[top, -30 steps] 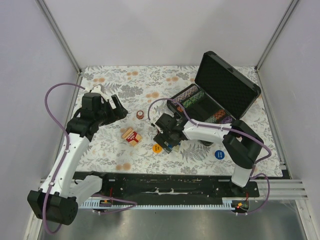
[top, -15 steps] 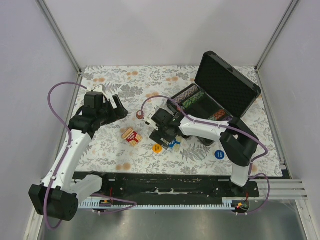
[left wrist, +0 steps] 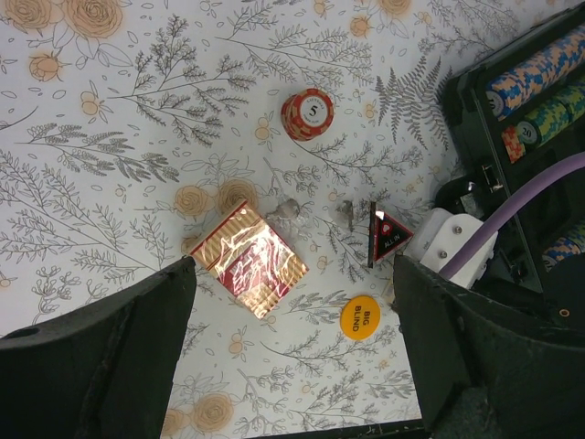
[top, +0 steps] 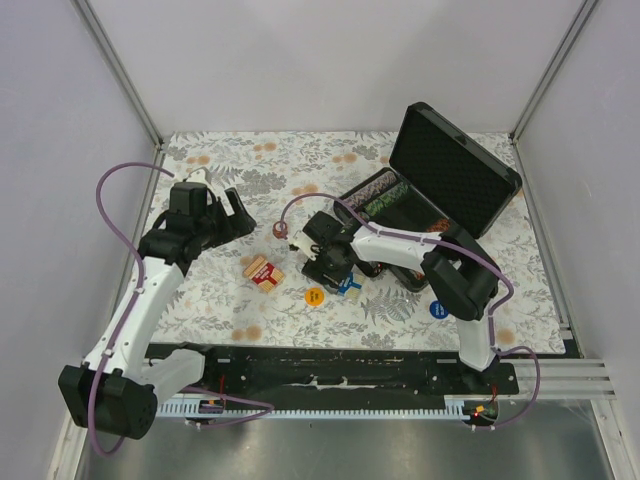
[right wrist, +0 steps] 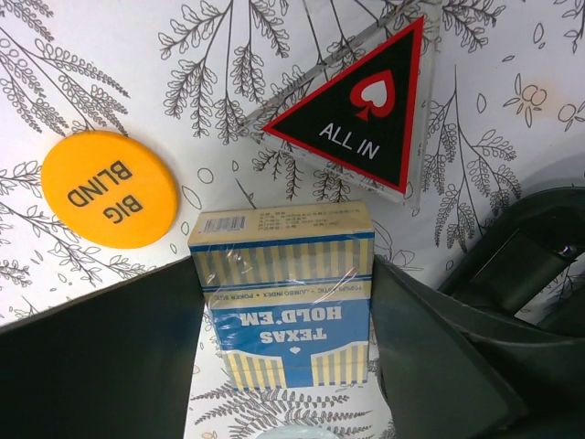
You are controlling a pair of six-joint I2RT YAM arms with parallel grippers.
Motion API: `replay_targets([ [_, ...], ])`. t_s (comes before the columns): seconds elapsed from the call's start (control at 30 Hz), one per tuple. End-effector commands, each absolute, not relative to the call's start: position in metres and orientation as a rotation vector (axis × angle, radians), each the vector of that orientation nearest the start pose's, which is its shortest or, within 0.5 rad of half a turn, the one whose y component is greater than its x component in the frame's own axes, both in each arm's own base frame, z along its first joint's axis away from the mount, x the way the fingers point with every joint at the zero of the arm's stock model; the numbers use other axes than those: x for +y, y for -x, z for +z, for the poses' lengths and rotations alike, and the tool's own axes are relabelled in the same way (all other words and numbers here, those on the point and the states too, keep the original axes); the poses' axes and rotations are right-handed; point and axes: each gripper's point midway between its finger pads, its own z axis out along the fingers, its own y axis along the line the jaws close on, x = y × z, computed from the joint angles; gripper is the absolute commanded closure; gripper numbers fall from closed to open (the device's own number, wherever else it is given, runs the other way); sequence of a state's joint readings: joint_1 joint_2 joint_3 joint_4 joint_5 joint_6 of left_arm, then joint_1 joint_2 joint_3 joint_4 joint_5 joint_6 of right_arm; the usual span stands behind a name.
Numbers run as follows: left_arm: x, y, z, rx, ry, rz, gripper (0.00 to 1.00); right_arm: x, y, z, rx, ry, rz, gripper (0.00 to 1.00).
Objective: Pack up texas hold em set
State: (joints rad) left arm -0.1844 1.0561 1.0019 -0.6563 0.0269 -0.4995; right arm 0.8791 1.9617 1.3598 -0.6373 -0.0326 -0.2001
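The black case (top: 455,180) stands open at the back right, with chip rows (top: 385,195) in its base. My right gripper (top: 330,268) is closing on the blue card deck, low over the table. In the right wrist view its fingers (right wrist: 110,366) flank the blue card deck (right wrist: 283,293), which lies on the cloth. The red-edged "ALL IN" triangle (right wrist: 366,119) and the yellow "BIG BLIND" disc (right wrist: 110,189) lie just beyond it. My left gripper (top: 235,215) is open and empty, raised above the red deck (left wrist: 249,259) and a reddish chip (left wrist: 307,113). A blue disc (top: 438,309) lies near the front right.
The floral cloth (top: 230,170) covers the table, with grey walls and metal posts around it. The right arm's purple cable (top: 300,205) loops over the middle. The case's raised lid (top: 460,165) stands behind the right arm.
My right wrist has shifted slightly left; the blue deck still lies on the cloth. My left arm has barely moved.
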Motion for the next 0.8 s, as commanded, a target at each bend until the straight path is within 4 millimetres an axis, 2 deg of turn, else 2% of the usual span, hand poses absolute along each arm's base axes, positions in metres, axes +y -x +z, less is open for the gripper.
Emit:
replay_targets([
  [0.0,-0.076,-0.307,0.218,2.222,0.318,-0.363,0.07,0.316,-0.258,0.023,2.412,1.485,0.249,0.35],
  [0.1,-0.076,-0.309,0.218,2.225,0.313,-0.357,0.07,0.316,-0.261,0.028,2.416,1.447,0.232,0.46],
  [0.17,-0.076,-0.311,0.218,2.226,0.311,-0.356,0.07,0.316,-0.264,0.038,2.408,1.406,0.225,0.49],
  [0.27,-0.076,-0.312,0.220,2.223,0.308,-0.353,0.07,0.322,-0.271,0.074,2.342,1.333,0.252,0.50],
  [0.4,-0.079,-0.310,0.223,2.217,0.276,-0.371,0.07,0.323,-0.284,0.135,2.232,1.223,0.313,0.50],
  [0.5,-0.079,-0.309,0.226,2.207,0.257,-0.374,0.07,0.311,-0.304,0.172,2.184,1.116,0.317,0.50],
  [0.57,-0.079,-0.308,0.227,2.200,0.255,-0.370,0.07,0.297,-0.322,0.188,2.166,1.041,0.274,0.50],
  [0.63,-0.078,-0.309,0.227,2.195,0.260,-0.368,0.07,0.281,-0.342,0.195,2.160,0.960,0.218,0.49],
  [0.77,-0.079,-0.311,0.225,2.196,0.271,-0.375,0.07,0.249,-0.377,0.189,2.173,0.842,0.088,0.47],
])
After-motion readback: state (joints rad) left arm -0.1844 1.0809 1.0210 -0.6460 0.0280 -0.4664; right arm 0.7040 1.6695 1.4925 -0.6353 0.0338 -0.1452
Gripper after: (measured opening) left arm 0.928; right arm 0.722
